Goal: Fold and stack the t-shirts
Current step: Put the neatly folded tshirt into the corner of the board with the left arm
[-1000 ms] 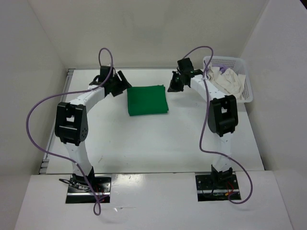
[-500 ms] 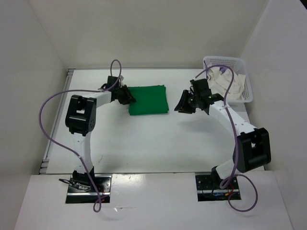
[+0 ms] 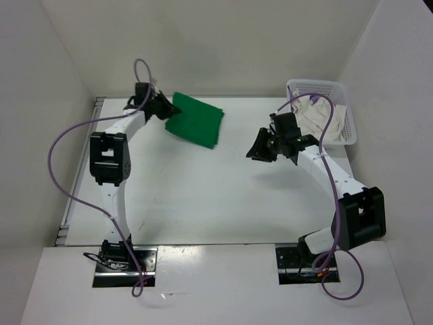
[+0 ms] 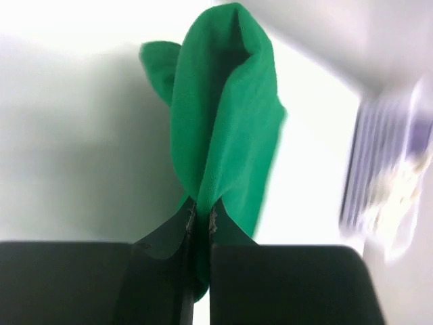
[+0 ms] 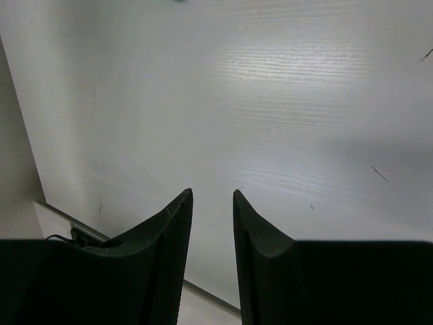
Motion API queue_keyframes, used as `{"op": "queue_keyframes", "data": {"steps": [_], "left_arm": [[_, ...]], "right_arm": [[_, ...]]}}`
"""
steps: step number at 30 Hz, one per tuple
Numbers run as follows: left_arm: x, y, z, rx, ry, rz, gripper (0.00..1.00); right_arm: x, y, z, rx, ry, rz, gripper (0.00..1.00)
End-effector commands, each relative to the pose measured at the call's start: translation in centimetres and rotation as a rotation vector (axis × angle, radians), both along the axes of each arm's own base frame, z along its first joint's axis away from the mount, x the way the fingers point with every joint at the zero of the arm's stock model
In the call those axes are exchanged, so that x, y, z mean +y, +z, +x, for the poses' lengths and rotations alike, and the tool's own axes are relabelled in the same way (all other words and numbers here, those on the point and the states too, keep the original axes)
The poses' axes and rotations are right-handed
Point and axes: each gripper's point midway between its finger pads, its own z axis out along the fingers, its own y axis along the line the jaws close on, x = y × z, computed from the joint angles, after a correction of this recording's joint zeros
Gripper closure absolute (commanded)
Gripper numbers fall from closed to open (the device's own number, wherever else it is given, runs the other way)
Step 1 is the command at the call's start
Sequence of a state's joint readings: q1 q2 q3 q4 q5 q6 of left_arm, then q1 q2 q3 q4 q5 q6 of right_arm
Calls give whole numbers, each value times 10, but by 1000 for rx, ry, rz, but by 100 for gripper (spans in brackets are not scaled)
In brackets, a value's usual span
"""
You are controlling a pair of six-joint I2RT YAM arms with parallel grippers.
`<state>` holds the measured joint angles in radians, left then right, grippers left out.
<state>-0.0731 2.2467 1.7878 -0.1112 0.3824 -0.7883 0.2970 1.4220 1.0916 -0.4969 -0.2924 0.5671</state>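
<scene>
The folded bright green t-shirt (image 3: 196,122) hangs tilted above the back of the table, pinched at its left edge by my left gripper (image 3: 166,108). In the left wrist view the green t-shirt (image 4: 223,115) bulges out from between the shut jaws of the left gripper (image 4: 201,215). My right gripper (image 3: 257,150) hovers open over bare table right of centre; in its wrist view the right gripper (image 5: 212,195) has nothing between its fingers. A white t-shirt (image 3: 318,116) lies crumpled in the basket, with a bit of lavender cloth (image 3: 314,99) beside it.
The white lattice basket (image 3: 346,108) stands at the back right corner, blurred at the right edge of the left wrist view as the basket (image 4: 385,183). White walls enclose the table (image 3: 216,196) on three sides. Purple cables loop off both arms.
My left gripper closed on the green t-shirt's left edge and lifted it up and back, off the table. The right gripper opened and swung away from the shirt toward the front of the table.
</scene>
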Motion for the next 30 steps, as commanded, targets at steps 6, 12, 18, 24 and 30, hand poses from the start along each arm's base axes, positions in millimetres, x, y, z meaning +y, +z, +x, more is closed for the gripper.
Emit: {"op": "queue_keyframes", "data": {"steps": [6, 12, 18, 24, 30], "left_arm": [[219, 49, 27, -115, 426, 64, 100], [300, 18, -35, -34, 666, 114, 46], [313, 68, -73, -118, 781, 156, 14], [305, 80, -114, -120, 841, 132, 14], [207, 85, -123, -133, 542, 142, 46]], "right_arm": [[4, 17, -10, -35, 58, 7, 64], [7, 19, -12, -30, 76, 25, 64], [7, 9, -17, -14, 88, 22, 60], [5, 5, -16, -19, 88, 9, 59], [0, -6, -7, -5, 36, -20, 72]]}}
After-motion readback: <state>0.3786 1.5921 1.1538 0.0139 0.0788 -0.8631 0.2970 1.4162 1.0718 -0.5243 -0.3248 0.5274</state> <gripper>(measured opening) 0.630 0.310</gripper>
